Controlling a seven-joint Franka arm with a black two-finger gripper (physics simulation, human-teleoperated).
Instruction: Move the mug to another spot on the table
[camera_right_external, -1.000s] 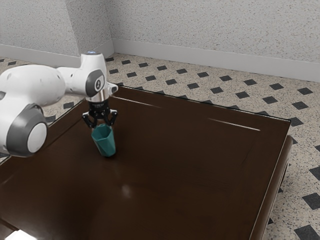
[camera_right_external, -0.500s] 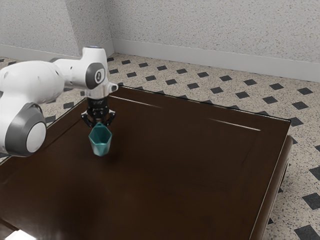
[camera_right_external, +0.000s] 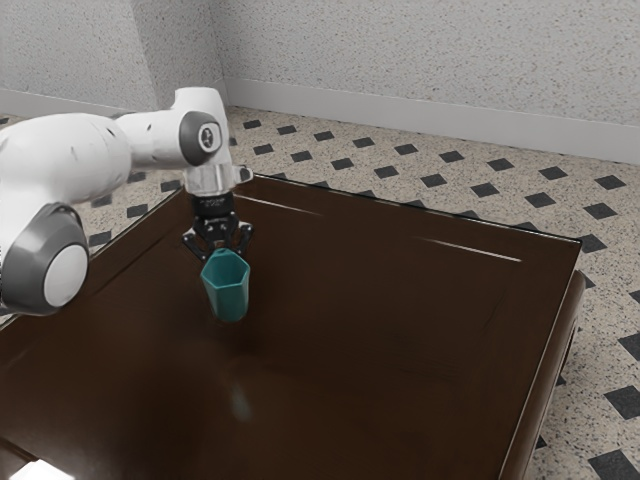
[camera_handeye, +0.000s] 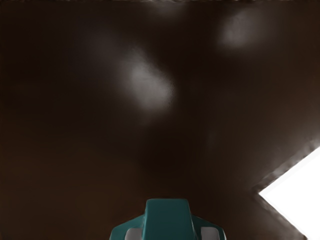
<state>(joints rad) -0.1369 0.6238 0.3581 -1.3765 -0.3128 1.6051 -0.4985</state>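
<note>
A teal faceted mug (camera_right_external: 226, 286) hangs above the dark wooden table (camera_right_external: 400, 330), held by its rim. My black gripper (camera_right_external: 217, 246) is shut on the mug's upper edge, with the white arm coming in from the exterior view's left. The mug sits tilted a little, its base toward the exterior view's right. In the wrist view the mug (camera_handeye: 167, 220) appears as a teal shape right under my hand, with the table surface (camera_handeye: 150, 125) beyond it.
The table's raised rim (camera_right_external: 545, 380) runs along the exterior view's right side, with tiled floor (camera_right_external: 480, 170) beyond. A bright patch (camera_handeye: 297, 195) past the table's edge appears in the wrist view. Open tabletop lies to the exterior view's right of the mug.
My hand has carried the mug toward the exterior view's right and slightly lower, after a small swing to the left. The mug has stayed in the fingers throughout.
</note>
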